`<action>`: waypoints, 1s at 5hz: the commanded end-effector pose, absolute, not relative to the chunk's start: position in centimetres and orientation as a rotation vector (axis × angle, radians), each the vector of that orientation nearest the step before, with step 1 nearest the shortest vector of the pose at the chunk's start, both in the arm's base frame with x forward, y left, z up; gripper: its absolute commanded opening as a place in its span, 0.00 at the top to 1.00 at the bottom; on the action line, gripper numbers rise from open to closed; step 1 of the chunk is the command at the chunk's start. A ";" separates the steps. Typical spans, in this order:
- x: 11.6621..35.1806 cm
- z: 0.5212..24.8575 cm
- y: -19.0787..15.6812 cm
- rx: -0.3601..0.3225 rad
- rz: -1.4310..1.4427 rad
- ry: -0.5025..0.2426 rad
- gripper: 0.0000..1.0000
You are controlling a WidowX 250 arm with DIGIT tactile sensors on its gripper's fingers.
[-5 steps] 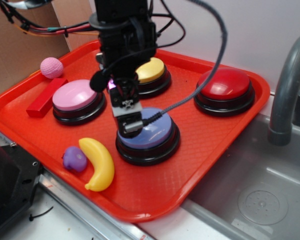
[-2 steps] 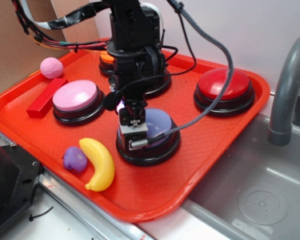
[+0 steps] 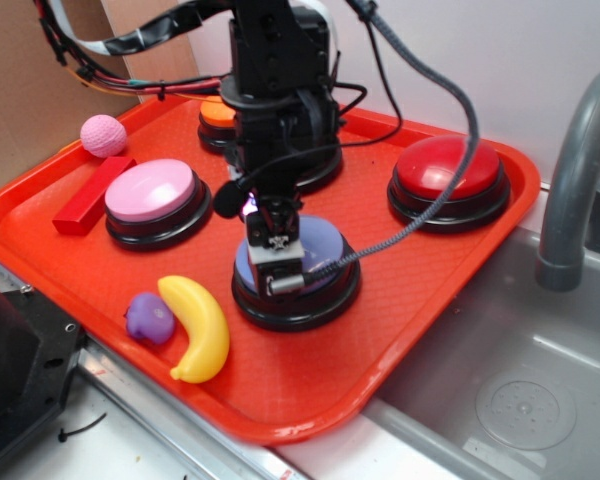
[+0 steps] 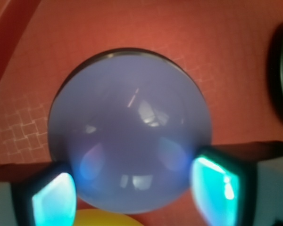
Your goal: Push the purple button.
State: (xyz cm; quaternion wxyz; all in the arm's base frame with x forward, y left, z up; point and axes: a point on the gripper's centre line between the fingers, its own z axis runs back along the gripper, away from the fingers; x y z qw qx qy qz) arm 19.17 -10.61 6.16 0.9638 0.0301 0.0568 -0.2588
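On the red tray (image 3: 450, 290), near its front middle, your gripper (image 3: 277, 268) now sits lower and further right than a second ago, pressing onto the purple button (image 3: 320, 245). Its fingers (image 4: 220, 185) stand apart, straddling the dome. The arm hides the yellow button behind; the banana (image 3: 202, 326) lies just left.

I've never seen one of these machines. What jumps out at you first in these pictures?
A bright red tray of big dome buttons fills the scene. A black arm reaches down onto the purple button near its front middle, with the gripper right on the dome. The wrist view shows that dome close up, the jaws apart on either side of it. A yellow toy banana lies at the front left.
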 end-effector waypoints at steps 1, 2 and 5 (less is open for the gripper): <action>20.0 10.3 -10.7 0.014 -0.513 0.006 0.00; 20.1 11.4 -11.0 0.013 -0.492 -0.018 0.00; 19.6 12.9 -10.8 0.044 -0.443 -0.015 0.00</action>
